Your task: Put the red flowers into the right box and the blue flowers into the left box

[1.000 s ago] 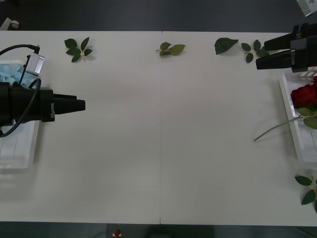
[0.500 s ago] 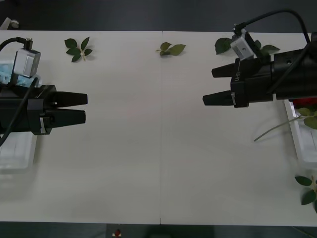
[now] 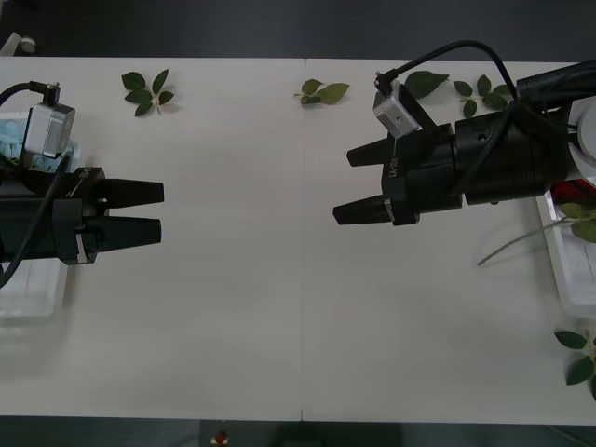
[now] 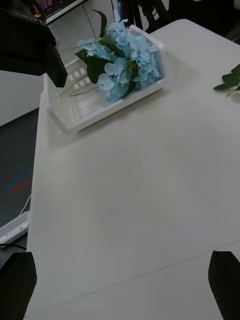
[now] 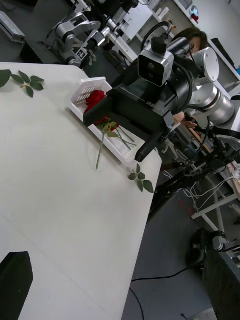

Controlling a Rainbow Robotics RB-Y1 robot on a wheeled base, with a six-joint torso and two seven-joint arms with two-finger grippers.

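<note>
Best kept spread, empty and well above the bench (image 3: 279,307): left tool (image 3: 160,210), right tool (image 3: 352,184), with blue flowers (image 4: 122,62) in left box (image 4: 75,112), red flowers (image 5: 97,102) in right box (image 5: 80,97).

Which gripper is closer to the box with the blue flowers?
The left gripper. Its arm lies right over the left box holding the blue flowers; the right gripper hangs open just short of the table's middle, far from it.
</note>
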